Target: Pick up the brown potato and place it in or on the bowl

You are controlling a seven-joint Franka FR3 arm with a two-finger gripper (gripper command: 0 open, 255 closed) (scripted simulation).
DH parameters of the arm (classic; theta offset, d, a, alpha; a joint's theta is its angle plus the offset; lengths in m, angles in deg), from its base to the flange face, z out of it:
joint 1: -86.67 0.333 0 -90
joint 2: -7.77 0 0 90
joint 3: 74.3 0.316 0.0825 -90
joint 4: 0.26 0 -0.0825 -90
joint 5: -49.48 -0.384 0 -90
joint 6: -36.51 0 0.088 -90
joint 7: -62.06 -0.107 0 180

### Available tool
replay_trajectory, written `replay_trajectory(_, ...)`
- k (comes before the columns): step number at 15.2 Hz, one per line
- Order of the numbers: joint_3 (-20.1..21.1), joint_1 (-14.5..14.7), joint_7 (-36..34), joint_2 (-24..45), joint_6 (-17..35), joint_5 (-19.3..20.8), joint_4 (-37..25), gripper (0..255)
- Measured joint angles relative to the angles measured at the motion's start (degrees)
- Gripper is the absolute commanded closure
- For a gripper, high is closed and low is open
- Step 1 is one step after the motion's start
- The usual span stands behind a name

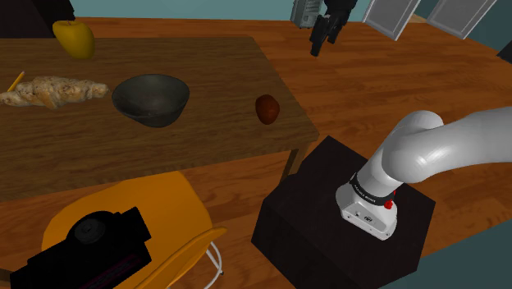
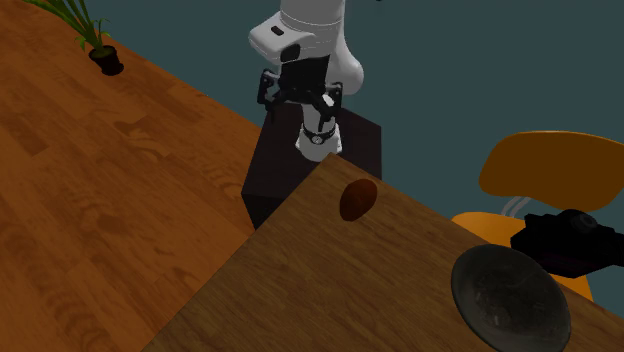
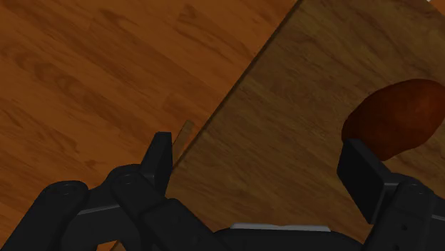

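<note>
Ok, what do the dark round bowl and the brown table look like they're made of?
Dark grey round bowl: maybe stone or ceramic, going by the dull mottled surface with a faint sheen; unclear. Brown table: wood, matte; grain streaks plainly show.

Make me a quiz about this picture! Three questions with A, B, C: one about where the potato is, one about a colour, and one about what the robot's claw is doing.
1. Where is the potato? A on a shelf. B on the table, near its corner. C on the floor.
2. What colour is the chair? A blue. B green. C orange.
3. What is the claw doing? A squeezing the potato. B open, holding nothing. C squeezing a spoon.

Answers:
1 B: it lies on the table top, apart from the bowl.
2 C: its seat and back are orange.
3 B: it stands open with nothing in it.
</note>
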Motion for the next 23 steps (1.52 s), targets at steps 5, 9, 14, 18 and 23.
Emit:
replay_trajectory(5,0.6,-0.4,-6.8,-0.4,5.7,-5.2,5.3,0)
replay_trajectory(9,1.3,-0.6,-14.7,-0.4,13.0,-12.0,10.8,0)
replay_trajectory(14,3.6,0.3,-24.3,2.1,25.6,-21.7,17.0,0)
replay_trajectory(18,5.2,1.5,-28.3,4.7,33.9,-27.1,20.1,0)
replay_trajectory(23,6.2,2.2,-28.2,7.8,39.0,-28.8,21.8,0)
